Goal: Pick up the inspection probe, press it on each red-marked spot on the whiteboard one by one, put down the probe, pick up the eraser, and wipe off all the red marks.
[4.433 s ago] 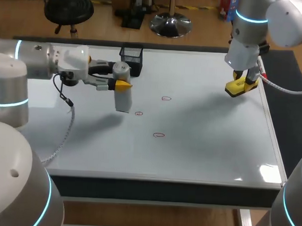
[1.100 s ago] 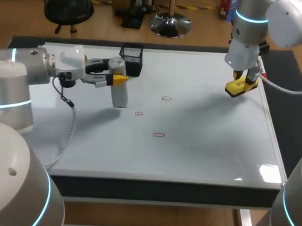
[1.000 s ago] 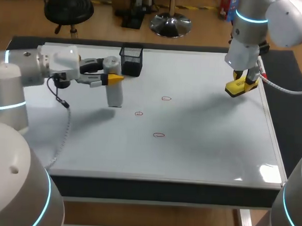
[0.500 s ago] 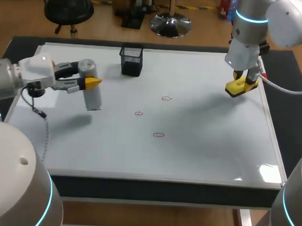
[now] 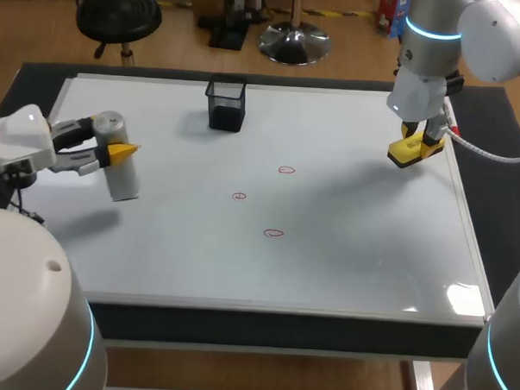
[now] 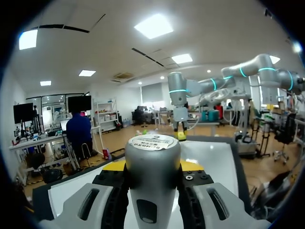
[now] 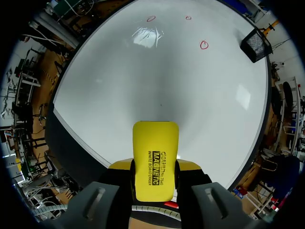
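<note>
Leftward over the whiteboard [image 5: 343, 268] went left gripper [image 5: 115, 147], clamped on probe [image 5: 124, 179], now near left edge. Right gripper [image 7: 155, 172] grips eraser [image 5: 410, 153] by right edge. Red marks [image 5: 285, 170] unwiped. Risk: a tilted set-down could topple the probe.

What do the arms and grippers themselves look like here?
The left arm and right arm are rounded silver-grey links with glowing cyan rings. The left gripper and right gripper have pale grey bodies and yellow fingertips. A pale cable trails beside the right wrist.
</note>
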Controlling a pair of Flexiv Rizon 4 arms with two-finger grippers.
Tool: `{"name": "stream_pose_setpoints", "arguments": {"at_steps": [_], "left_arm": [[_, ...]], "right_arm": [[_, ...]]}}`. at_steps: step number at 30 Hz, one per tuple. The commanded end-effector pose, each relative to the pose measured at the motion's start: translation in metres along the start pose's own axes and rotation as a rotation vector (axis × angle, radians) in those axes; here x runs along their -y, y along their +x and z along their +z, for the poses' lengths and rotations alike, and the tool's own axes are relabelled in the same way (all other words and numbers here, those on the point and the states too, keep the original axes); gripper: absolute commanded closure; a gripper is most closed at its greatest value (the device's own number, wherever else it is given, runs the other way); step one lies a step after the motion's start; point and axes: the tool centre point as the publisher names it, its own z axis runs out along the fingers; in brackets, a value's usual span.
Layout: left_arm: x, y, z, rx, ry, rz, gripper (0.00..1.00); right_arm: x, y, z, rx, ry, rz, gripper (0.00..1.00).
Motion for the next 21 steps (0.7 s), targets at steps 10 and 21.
{"name": "stream_pose_setpoints", "arguments": {"at_steps": [10, 21], "left_arm": [[-0.002, -0.005, -0.033, 0.15, 0.003, -0.01, 1.0], [-0.004, -0.011, -0.038, 0.163, 0.009, -0.016, 1.0]], "right_arm": [[0.001, 0.0, -0.001, -0.002, 0.002, -0.001, 1.0], [0.001, 0.0, -0.001, -0.002, 0.002, -0.001, 1.0]]}}
